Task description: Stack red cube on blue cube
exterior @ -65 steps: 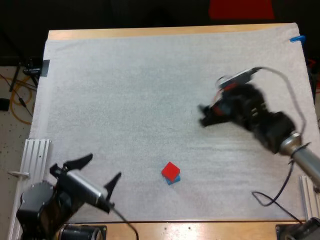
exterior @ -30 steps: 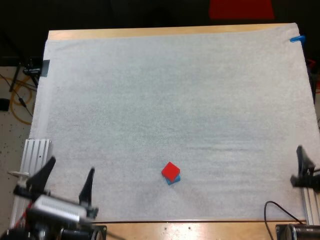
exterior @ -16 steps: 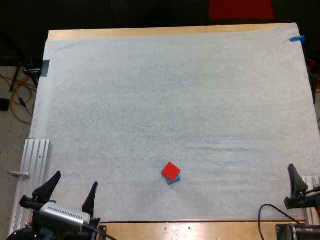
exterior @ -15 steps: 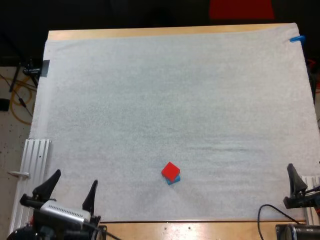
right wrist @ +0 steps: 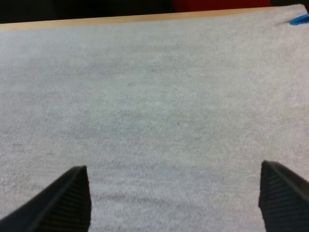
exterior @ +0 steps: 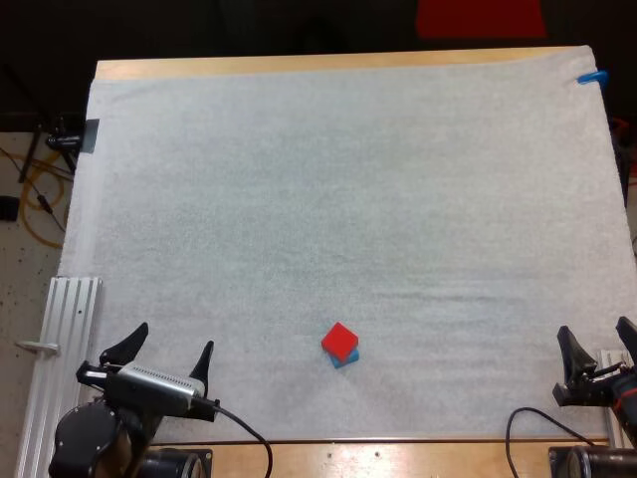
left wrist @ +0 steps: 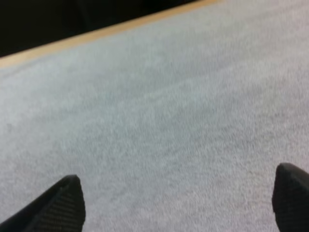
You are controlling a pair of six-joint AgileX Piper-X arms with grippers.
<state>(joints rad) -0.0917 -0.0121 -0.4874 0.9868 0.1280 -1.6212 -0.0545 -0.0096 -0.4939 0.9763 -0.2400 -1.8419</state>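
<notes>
Since red cube (exterior: 339, 340) sits on blue cube (exterior: 348, 358) near the mat (exterior: 299, 199) front edge, we judge stacking done, nothing left; left gripper (exterior: 171, 341) and right gripper (exterior: 595, 339) gape wide, both empty, well clear.

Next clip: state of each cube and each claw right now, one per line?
red cube: resting on top of the blue cube, not gripped.
blue cube: on the mat, under the red cube.
left claw: open, empty, over the mat's near left corner.
right claw: open, empty, at the mat's near right edge.
</notes>
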